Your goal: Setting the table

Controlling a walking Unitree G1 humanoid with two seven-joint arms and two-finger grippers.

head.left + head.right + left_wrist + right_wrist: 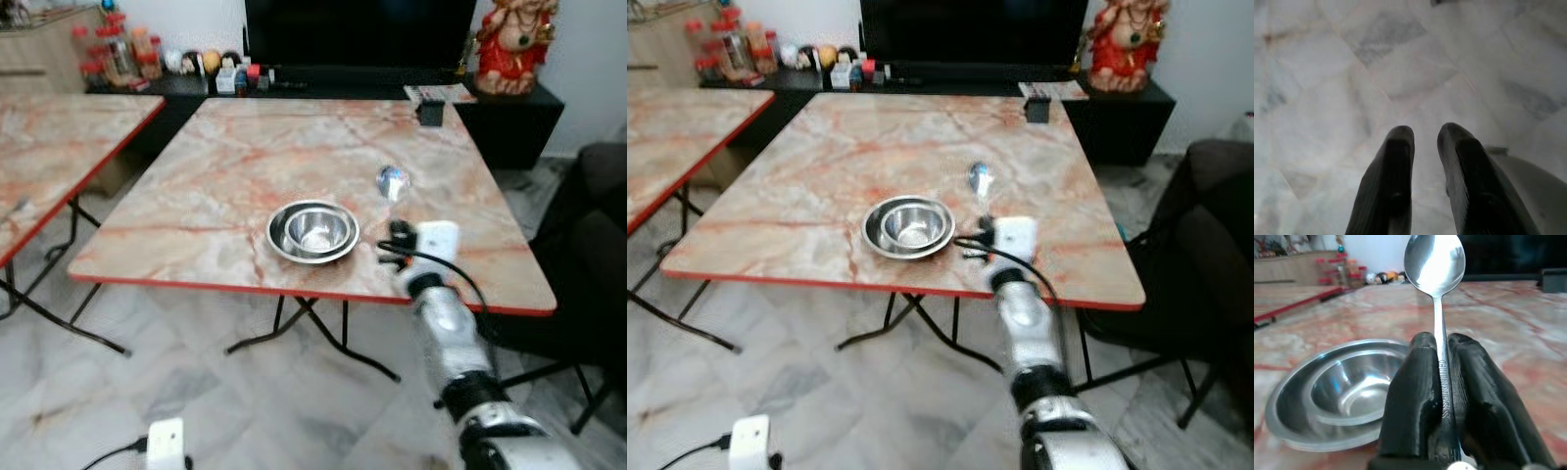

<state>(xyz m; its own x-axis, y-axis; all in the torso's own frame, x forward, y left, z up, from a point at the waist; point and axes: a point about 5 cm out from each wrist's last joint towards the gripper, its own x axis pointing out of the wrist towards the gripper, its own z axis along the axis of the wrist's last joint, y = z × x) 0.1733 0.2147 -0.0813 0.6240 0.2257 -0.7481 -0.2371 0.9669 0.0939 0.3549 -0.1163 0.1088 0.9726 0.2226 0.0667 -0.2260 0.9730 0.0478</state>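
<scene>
A steel bowl [313,231] sits inside a steel plate [281,247] near the front edge of the marble-patterned table [245,166]. My right gripper [399,233] is just right of the plate, shut on the handle of a metal spoon [1435,264]. The spoon's bowl [393,180] points away from me over the tabletop. In the right wrist view the plate and bowl [1347,391] lie close beside the fingers [1415,396]. My left gripper [1422,142] hangs over the tiled floor with a narrow gap between its fingers and nothing between them.
A second marble table [49,147] stands to the left. Behind are a dark TV cabinet [509,117] with a small black box [430,113], jars [118,54] and a red-gold statue [514,44]. A dark chair [588,245] is at right. The white camera housing on my left gripper is above the floor.
</scene>
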